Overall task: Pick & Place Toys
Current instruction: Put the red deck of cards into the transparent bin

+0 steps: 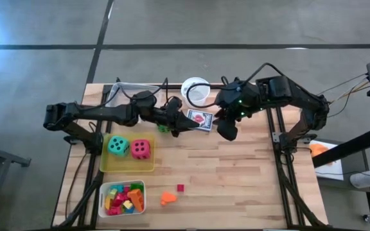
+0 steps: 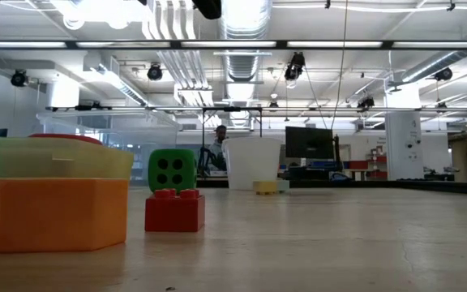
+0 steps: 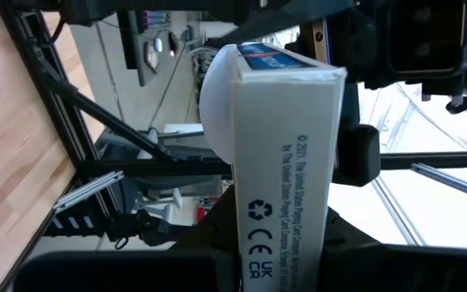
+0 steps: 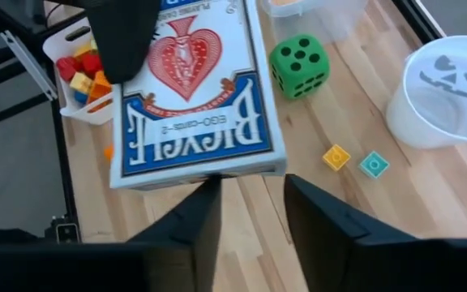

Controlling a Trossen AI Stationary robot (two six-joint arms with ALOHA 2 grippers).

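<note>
Overhead, a card pack (image 1: 200, 119) is being held above the far middle of the table by the left gripper (image 1: 184, 123), clamped shut on it. Facing it, the right gripper (image 4: 248, 212) is part-open and closing just beside the pack's edge, gripping nothing.

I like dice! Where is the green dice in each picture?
High view: green dice peeks out under the left gripper.
Low view: left of middle, behind a red block.
Left wrist view: not in it.
Right wrist view: near the top.
Shared landmark: white cup.
</note>
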